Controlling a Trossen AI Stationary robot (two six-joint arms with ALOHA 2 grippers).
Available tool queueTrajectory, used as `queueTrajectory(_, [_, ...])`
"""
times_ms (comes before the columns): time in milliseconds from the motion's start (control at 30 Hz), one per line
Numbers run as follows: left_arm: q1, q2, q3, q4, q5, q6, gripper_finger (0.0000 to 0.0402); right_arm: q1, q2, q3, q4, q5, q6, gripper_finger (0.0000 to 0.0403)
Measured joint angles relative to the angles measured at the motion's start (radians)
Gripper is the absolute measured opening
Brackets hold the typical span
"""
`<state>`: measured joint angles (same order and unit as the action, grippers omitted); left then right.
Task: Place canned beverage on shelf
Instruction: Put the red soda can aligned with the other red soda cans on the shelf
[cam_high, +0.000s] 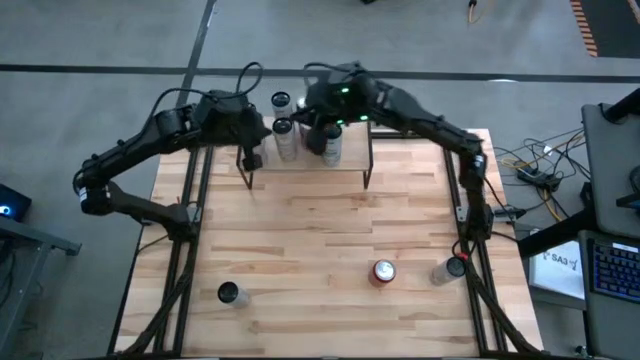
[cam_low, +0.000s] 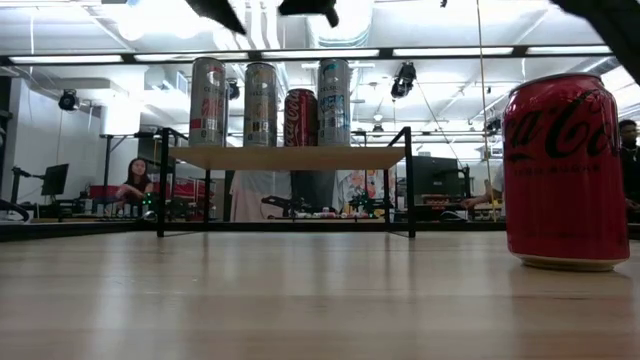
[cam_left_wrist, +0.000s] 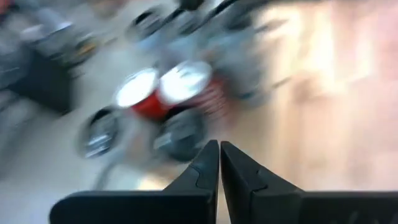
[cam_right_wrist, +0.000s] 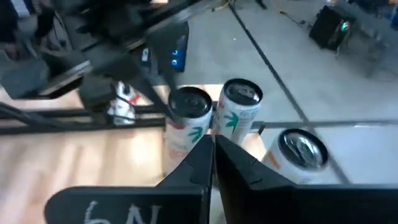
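Both tools hang clenched and empty above the shelf (cam_high: 305, 165) at the tabletop's (cam_high: 320, 240) far edge: left tool (cam_high: 252, 140) over its left end, right tool (cam_high: 325, 130) over the middle. Eight cans (cam_low: 265, 103) crowd the board below them. Well in front of the tools, near the front edge, stand a red can (cam_high: 383, 272) and two others; the wide middle lies open.

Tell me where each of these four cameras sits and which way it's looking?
High: overhead, straight down on the table, both arms, shelf.
Low: tabletop height, level across to shelf; red can close.
Left wrist: past shut left gripper, blurred cans.
Right wrist: past shut right gripper, can tops.
Shared: high and low both show the shelf.
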<state>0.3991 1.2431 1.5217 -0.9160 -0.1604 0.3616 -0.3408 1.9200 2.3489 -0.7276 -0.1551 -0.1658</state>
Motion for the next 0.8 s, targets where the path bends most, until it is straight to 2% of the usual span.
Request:
queueTrajectory(67, [-0.026,-0.029,-0.011,0.016,0.118,-0.043,0.0000,0.014,-0.042,0.000,-0.072,0.001,0.073,0.0009])
queueTrajectory(133, [-0.074,-0.061,-0.044,0.066,0.169,-0.078,0.0000,0.033,-0.082,0.000,-0.168,-0.001,0.153,0.0009])
queueTrajectory(400, [-0.341,-0.188,-0.276,0.429,0.119,-0.146,0.0000,0.138,-0.186,0.001,-0.699,0.003,0.538,0.0009])
queueTrajectory(467, [-0.399,-0.207,-0.326,0.500,0.118,-0.146,0.0000,0.190,-0.185,-0.003,-0.842,0.044,0.626,0.0009])
queueTrajectory(533, [-0.443,-0.223,-0.365,0.561,0.117,-0.147,0.0000,0.259,-0.190,-0.055,-0.829,0.095,0.714,0.0009])
queueTrajectory(633, [-0.488,-0.246,-0.397,0.599,0.116,-0.149,0.0000,0.359,-0.223,-0.163,-0.809,0.045,0.840,0.0009])
queueTrajectory(800, [-0.513,-0.266,-0.406,0.587,0.116,-0.181,0.0000,0.536,-0.265,-0.373,-0.839,0.068,1.059,0.0009])
